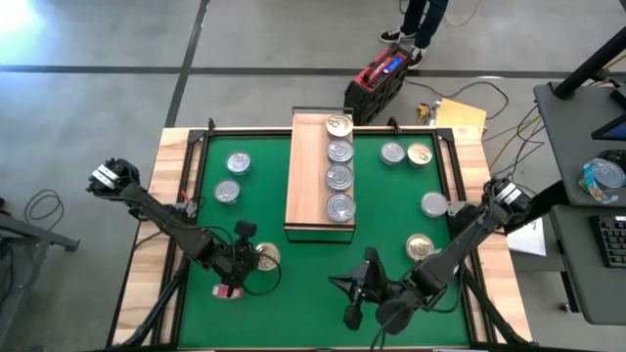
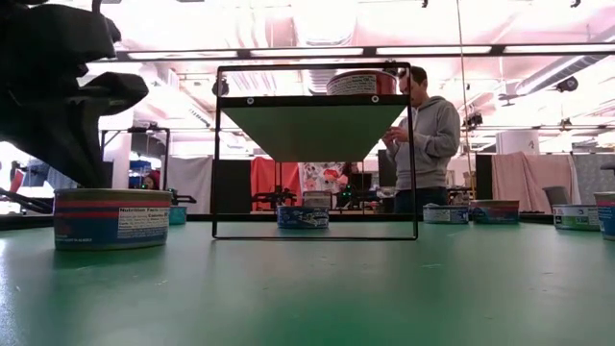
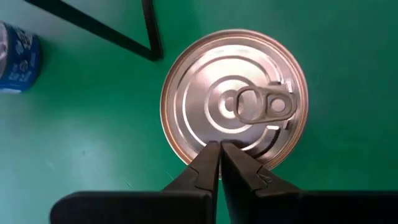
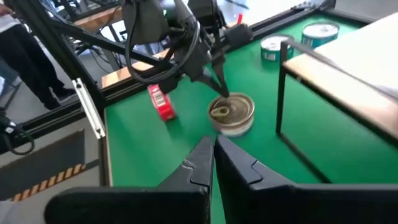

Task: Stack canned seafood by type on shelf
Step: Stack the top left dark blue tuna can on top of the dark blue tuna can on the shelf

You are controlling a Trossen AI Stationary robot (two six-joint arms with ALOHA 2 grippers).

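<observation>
The light-wood shelf (image 1: 311, 176) stands mid-mat on a dark frame (image 2: 315, 231) and carries a row of several cans, the farthest gold-lidded (image 1: 339, 125), the others silver (image 1: 339, 178). A gold-lidded can (image 1: 265, 256) (image 3: 233, 106) (image 4: 231, 113) stands flat on the green mat at the near left, also seen in the low view (image 2: 113, 219). My left gripper (image 1: 252, 256) (image 3: 221, 148) is shut, its tips on that can's lid. My right gripper (image 1: 344, 288) (image 4: 214, 144) hangs shut and empty above the near middle of the mat, pointing toward the left arm. My left gripper's shut fingertips (image 4: 222, 98) meet the can's lid just inside its rim (image 3: 221, 140), beside the pull tab. The fingers come slanting down from the table's left side. Nothing is pinched. The can stands flat on the mat.
Loose cans stand on the mat: two at the far left (image 1: 233, 176), two by the shelf's far right (image 1: 405, 154), one at the right (image 1: 434, 203), a gold one at the near right (image 1: 421, 246). A small red flat object (image 1: 227, 290) (image 4: 160, 102) lies near the left gripper. A person (image 2: 428, 144) stands beyond the table.
</observation>
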